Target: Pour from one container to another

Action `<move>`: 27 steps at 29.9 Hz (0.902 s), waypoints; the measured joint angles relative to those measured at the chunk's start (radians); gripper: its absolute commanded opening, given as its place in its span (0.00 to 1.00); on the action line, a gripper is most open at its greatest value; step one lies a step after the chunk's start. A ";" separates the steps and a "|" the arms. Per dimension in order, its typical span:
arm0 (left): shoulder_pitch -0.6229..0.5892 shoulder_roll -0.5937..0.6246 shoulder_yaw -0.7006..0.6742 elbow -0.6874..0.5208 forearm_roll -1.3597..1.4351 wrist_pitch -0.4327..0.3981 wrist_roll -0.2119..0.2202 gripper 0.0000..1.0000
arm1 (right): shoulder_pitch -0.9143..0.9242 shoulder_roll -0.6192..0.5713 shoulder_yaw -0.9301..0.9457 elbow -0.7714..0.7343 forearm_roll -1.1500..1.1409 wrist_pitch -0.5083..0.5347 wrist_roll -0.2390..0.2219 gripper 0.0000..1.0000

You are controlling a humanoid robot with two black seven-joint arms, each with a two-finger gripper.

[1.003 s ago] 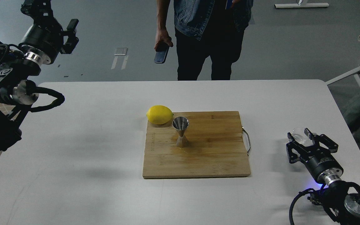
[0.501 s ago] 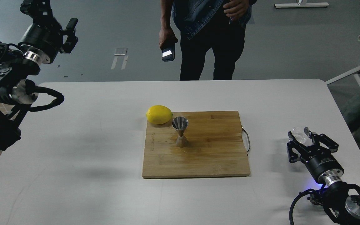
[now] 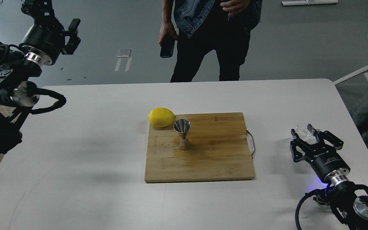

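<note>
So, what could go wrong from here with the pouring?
1. The small clear glass tumbler sits between the fingers of the right gripper; whether they grip it firmly cannot be told, so it may slip when lifted.
2. The shiny steel hourglass-shaped jigger stands on a narrow foot on the wooden cutting board; a touch may tip it.
3. The yellow lemon lies close beside it.
</note>
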 measured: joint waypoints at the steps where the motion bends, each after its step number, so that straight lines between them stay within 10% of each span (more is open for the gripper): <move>1: 0.000 0.000 0.000 0.000 0.000 0.000 0.000 0.98 | 0.002 -0.010 0.000 0.002 0.009 -0.001 -0.006 0.42; 27: 0.000 0.000 -0.004 -0.001 0.000 0.001 0.006 0.98 | 0.262 -0.288 -0.169 -0.004 0.090 -0.104 -0.056 0.42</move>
